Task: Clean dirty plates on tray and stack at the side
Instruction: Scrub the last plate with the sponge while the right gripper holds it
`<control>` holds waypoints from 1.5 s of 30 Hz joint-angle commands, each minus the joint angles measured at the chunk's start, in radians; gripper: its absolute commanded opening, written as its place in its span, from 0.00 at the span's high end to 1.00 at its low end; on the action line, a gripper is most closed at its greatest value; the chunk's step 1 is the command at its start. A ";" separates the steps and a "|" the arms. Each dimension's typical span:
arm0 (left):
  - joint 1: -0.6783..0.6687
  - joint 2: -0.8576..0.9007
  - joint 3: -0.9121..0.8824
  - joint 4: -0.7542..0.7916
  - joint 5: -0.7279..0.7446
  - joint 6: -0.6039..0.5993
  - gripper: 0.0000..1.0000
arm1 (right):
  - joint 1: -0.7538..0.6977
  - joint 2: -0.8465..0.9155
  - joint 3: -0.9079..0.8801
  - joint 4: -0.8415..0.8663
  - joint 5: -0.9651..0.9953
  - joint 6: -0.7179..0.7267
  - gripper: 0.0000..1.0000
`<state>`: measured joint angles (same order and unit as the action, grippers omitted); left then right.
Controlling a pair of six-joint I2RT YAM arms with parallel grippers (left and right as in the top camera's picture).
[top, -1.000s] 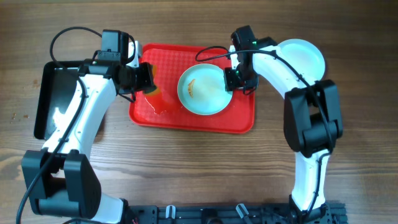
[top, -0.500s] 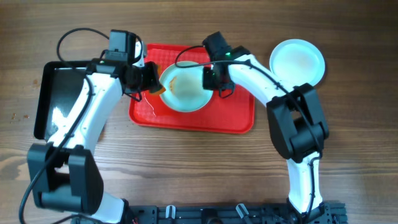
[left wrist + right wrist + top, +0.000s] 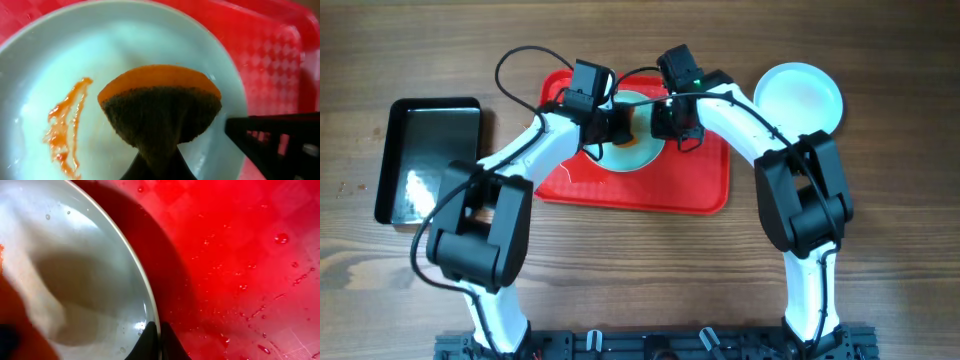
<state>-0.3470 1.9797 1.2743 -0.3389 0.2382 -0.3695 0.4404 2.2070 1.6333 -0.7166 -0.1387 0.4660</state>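
On the wooden table point(image 3: 880, 250), the dirty plate point(image 3: 640, 155) sits at 12 o'clock on the red tray point(image 3: 650, 195), right gripper point(image 3: 670, 122) pinching its 3 o'clock rim, left gripper point(image 3: 612, 128) clamping a sponge point(image 3: 160, 107), orange smear point(image 3: 62, 127) at the sponge's 9 o'clock.

The tray point(image 3: 272, 42) is red with a faint chequered relief, the plate point(image 3: 150, 45) pale blue-white with an orange smear point(image 3: 62, 127), the sponge point(image 3: 160, 102) orange over a dark brownish face, the smaller tray point(image 3: 425, 150) glossy black, the table point(image 3: 900, 220) brown wood-grain.
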 commanded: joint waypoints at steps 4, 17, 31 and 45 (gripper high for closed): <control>-0.002 0.085 0.001 -0.011 -0.122 0.030 0.96 | 0.032 0.024 -0.001 0.000 -0.019 -0.048 0.96; -0.002 -0.015 0.076 -0.150 -0.599 0.291 0.96 | 0.032 0.024 -0.001 -0.005 -0.019 -0.048 0.96; 0.019 0.124 0.085 -0.055 -0.088 0.052 0.96 | 0.032 0.024 -0.001 0.001 -0.019 -0.048 0.96; 0.066 0.005 0.126 -0.159 -0.817 0.359 0.96 | 0.032 0.024 -0.001 -0.003 -0.019 -0.048 0.96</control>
<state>-0.3161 2.0701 1.3758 -0.4973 -0.4339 -0.0334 0.4892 2.2089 1.6398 -0.6895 -0.2241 0.4404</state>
